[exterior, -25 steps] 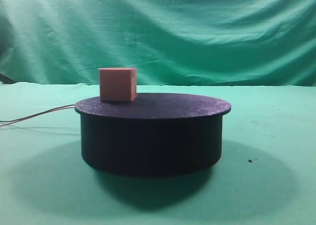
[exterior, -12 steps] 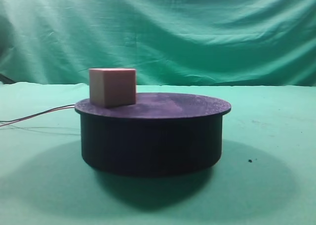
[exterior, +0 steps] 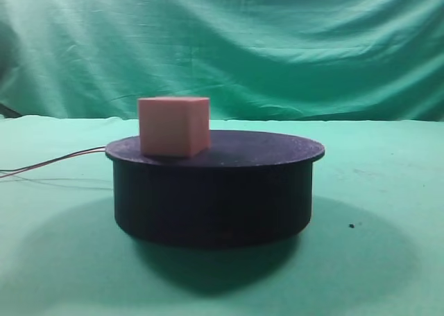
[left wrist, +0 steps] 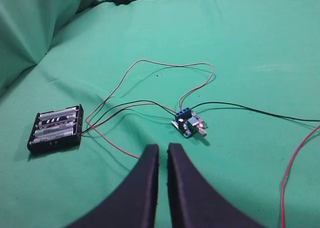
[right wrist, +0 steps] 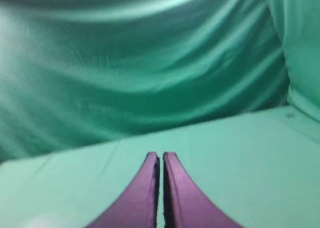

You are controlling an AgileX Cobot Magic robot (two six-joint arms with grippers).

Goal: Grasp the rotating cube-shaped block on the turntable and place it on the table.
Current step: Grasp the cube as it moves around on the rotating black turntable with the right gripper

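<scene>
A table (exterior: 388, 191) draped in plain green cloth fills the scene, with wrinkled green backdrop cloth (exterior: 277, 46) hanging behind it. On the table stands the turntable (exterior: 212, 191), a wide, low black drum with a flat, slightly overhanging top. Thin red wires (exterior: 52, 163) trail from its left side across the cloth.

The cube-shaped block (exterior: 173, 126), small and pinkish-tan, sits upright on the turntable's top, near the left part of the disc and toward the front edge. No gripper appears in the high view, and the block appears in neither wrist view, so how it lies relative to either pair of jaws cannot be told.

The left gripper (left wrist: 162, 149) hangs above bare green cloth, its two dark fingers drawn nearly together with only a thin slit between them, gripping nothing. Just beyond its fingertips and slightly right lies a small blue circuit board (left wrist: 189, 124). Farther off to the left of the jaws lies a black battery holder (left wrist: 55, 129) with cylindrical batteries seated in its slots; red and black wires join it to the board.

The right gripper (right wrist: 160, 156) is closed as well, its fingers pressed close, empty, pointing toward the backdrop across bare cloth.
</scene>
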